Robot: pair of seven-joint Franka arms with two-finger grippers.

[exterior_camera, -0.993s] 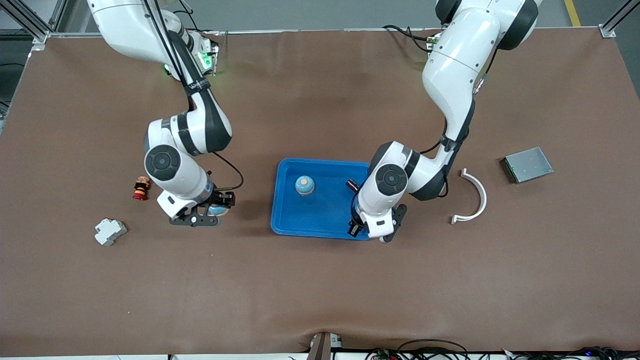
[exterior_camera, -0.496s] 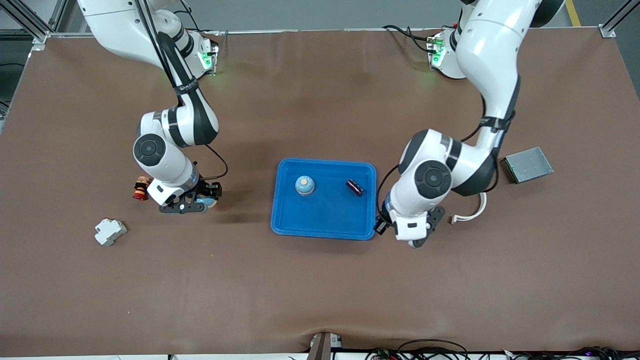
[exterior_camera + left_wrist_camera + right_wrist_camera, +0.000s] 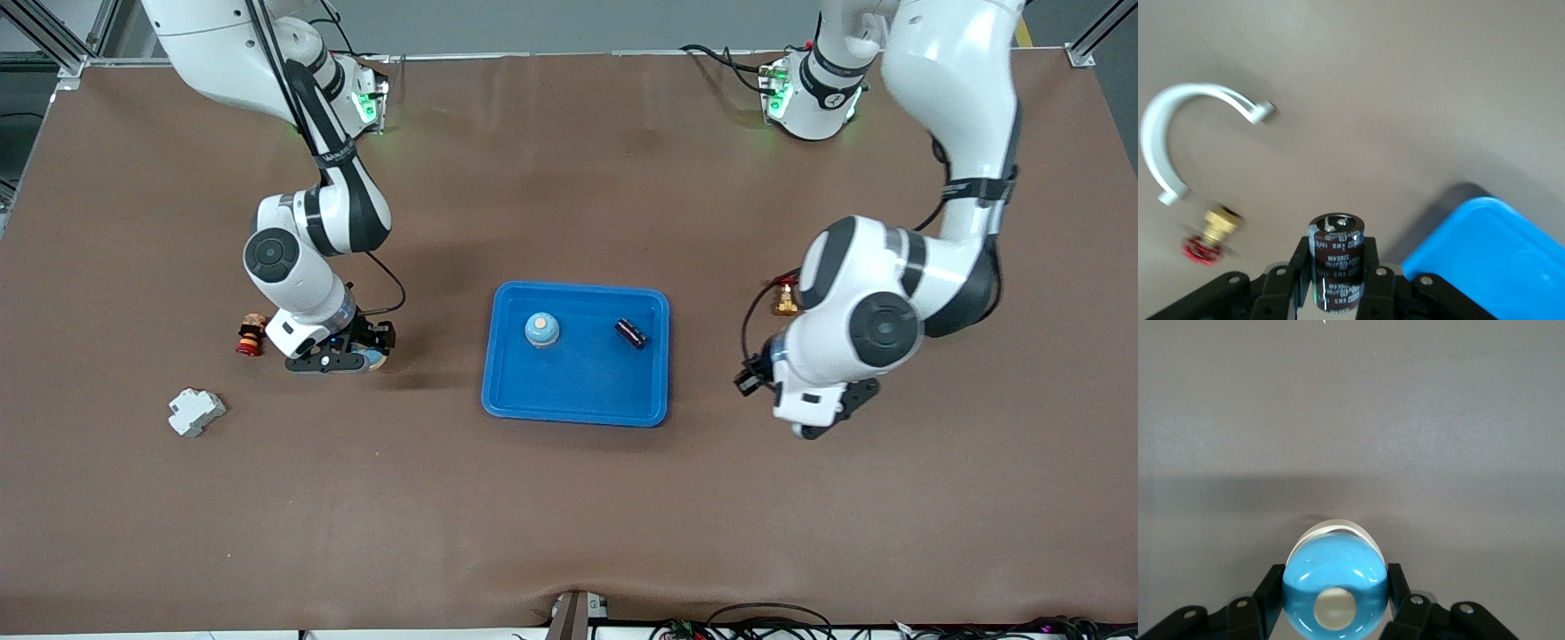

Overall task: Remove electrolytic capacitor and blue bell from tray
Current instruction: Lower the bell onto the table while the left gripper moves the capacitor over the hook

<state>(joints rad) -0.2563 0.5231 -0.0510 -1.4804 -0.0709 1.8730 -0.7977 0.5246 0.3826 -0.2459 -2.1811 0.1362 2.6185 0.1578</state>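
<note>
A blue tray (image 3: 507,391) sits mid-table. In it stand a blue bell (image 3: 540,329) and a dark capacitor (image 3: 631,333) that lies on its side. My left gripper (image 3: 754,378) is over the bare mat beside the tray, toward the left arm's end. It is shut on a second dark capacitor (image 3: 1336,240), seen between the left gripper's (image 3: 1336,257) jaws. My right gripper (image 3: 369,356) is low over the mat toward the right arm's end. It is shut on a second blue bell (image 3: 1335,570), which fills the right gripper's (image 3: 1335,583) jaws.
A brass and red connector (image 3: 784,302) lies by the left arm. A white curved piece (image 3: 1165,133) lies next to that connector (image 3: 1211,233). A red and yellow stacked part (image 3: 251,335) and a grey-white block (image 3: 196,412) lie toward the right arm's end.
My left arm has swung away from the tray toward its own end of the table, carrying its capacitor. My right gripper shifted slightly away from the tray with its bell.
</note>
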